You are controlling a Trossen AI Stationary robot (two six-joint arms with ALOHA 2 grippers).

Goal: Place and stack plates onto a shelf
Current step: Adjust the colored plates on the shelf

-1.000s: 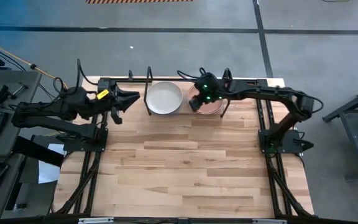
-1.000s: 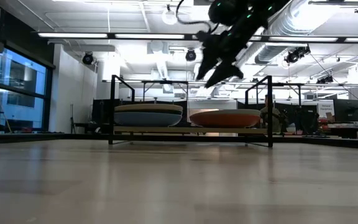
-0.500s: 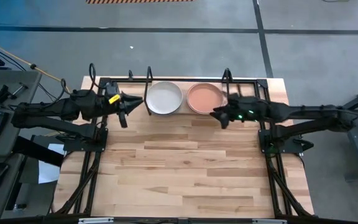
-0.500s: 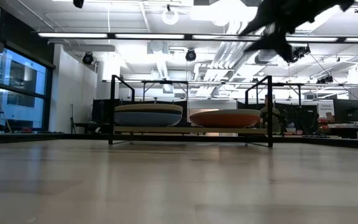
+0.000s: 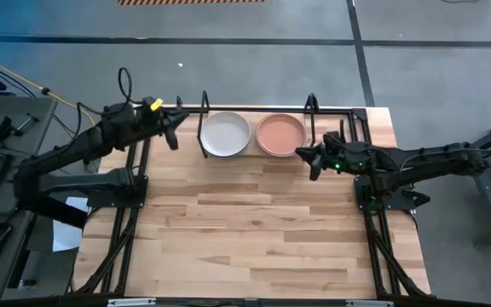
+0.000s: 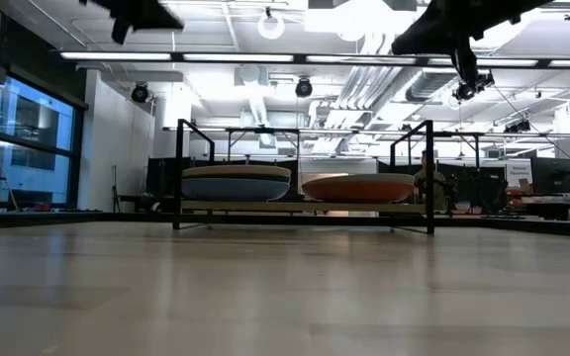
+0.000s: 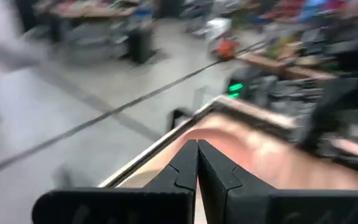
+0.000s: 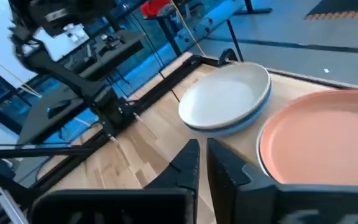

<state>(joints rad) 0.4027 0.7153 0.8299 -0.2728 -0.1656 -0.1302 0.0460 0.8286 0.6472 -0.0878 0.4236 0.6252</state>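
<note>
Both grippers are pinched closed and empty: left gripper (image 5: 170,136) beside the shelf (image 5: 331,109), right gripper (image 5: 308,160) near the terracotta plate (image 5: 280,134); cream plate (image 5: 225,134) alongside.

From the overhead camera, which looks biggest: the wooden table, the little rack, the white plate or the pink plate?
1. Table, by far the largest.
2. Rack, about two plates wide.
3. White plate and pink plate: they look alike in size, so no ranking between them.

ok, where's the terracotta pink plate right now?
In the high view the round terracotta pink plate tops the right-hand stack on the black-framed wooden shelf, beside the round cream plate, with the right hand just off its near-right edge.
</note>
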